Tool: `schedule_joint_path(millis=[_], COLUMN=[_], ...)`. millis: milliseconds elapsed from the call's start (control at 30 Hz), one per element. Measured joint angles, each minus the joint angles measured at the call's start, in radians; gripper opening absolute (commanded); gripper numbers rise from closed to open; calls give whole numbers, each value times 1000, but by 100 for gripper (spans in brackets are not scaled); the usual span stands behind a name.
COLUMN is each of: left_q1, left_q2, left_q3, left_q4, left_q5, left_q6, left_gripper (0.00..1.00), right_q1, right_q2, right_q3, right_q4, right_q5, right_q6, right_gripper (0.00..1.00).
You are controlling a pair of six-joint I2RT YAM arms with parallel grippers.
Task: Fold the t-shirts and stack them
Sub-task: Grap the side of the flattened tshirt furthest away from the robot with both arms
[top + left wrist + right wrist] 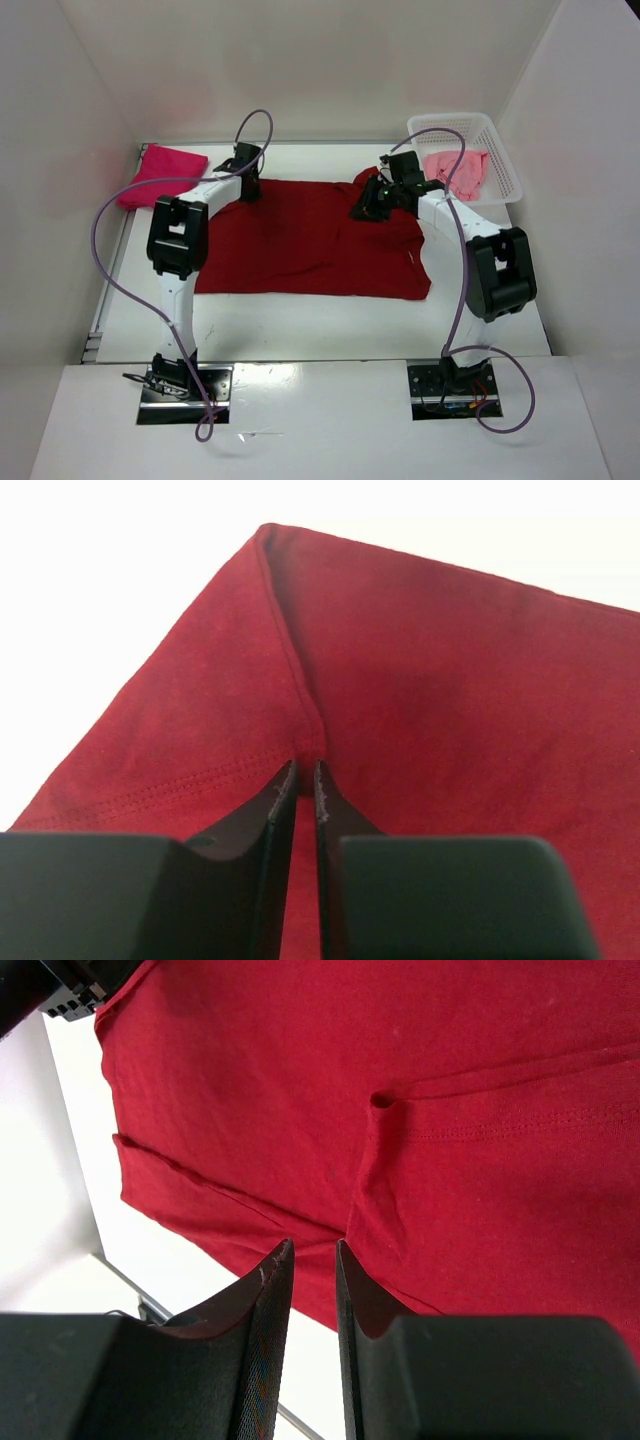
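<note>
Dark red t-shirt (310,240): lies spread on the white surface (300,325) between the two arms, long axis running left to right. The near edge is straight and flat; the far right part is bunched upward. The cloth is a soft matte knit with double-stitched hems and a raised seam.

Left gripper (298,772): at the shirt's far left corner, jaws almost together, pinching a crease where the seam converges.

Right gripper (312,1252): at the far right bunch, jaws narrowly apart, holding nothing above the same shirt.

Magenta t-shirt (160,175): a compact folded heap at the far left of the surface.

Light pink t-shirt (455,170): crumpled inside the white mesh basket (505,180), far right.
</note>
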Motion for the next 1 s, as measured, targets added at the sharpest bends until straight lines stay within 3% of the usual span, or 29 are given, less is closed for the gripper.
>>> schedule_joint_path(millis=[133, 200, 400, 533, 800, 1000], left_q1=[6, 8, 11, 16, 27, 71], left_q2=[0, -1, -35, -86, -181, -185], left_q3=[0, 0, 0, 0, -58, -111], left_q4=[0, 0, -5, -10, 6, 5], left_q5=[0, 0, 13, 27, 43, 102], left_q6=[0, 0, 7, 35, 58, 51], left_gripper=[11, 3, 0, 0, 1, 1], right_q1=[0, 0, -12, -44, -82, -66], right_q2=[8, 18, 102, 177, 380, 471], right_q3=[0, 3, 117, 243, 488, 598], right_q4=[0, -1, -20, -19, -35, -119], right_q5=[0, 0, 84, 181, 347, 416], right_q6=[0, 0, -18, -18, -44, -108], right_gripper=[29, 29, 5, 5, 37, 40])
